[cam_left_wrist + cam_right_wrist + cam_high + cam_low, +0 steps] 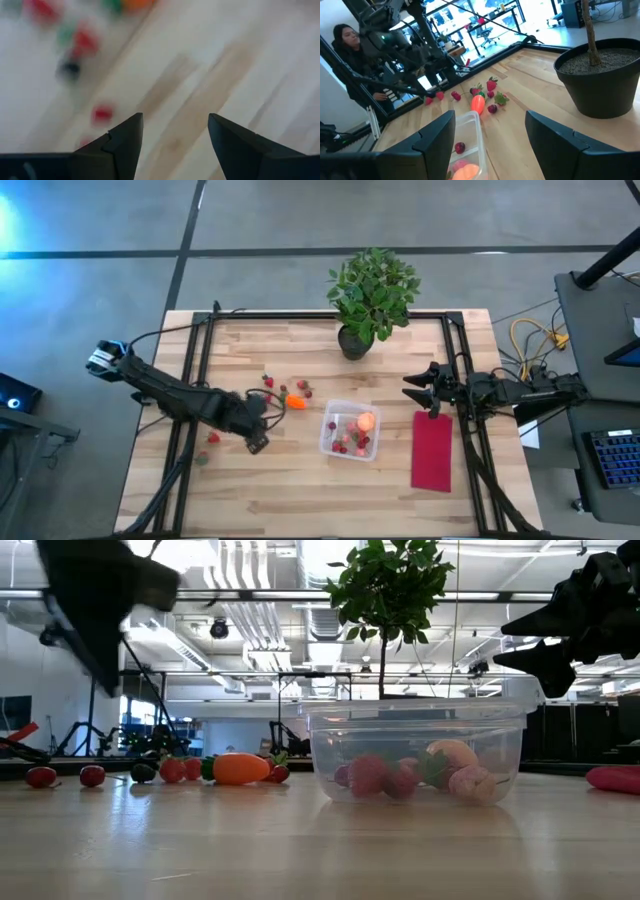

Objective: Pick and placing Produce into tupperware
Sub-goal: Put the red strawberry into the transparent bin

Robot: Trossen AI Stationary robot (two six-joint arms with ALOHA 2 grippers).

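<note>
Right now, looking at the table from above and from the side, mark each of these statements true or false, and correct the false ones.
1. The tupperware already holds some produce. True.
2. The potted plant stands inside the container. False: it stands on the table behind it.
3. The orange-red piece with a green top lies on the table outside the container. True.
4. The left gripper clamps a strawberry. False: it is open and empty.
5. The magenta cloth lies beside the container, below the right gripper. True.
</note>
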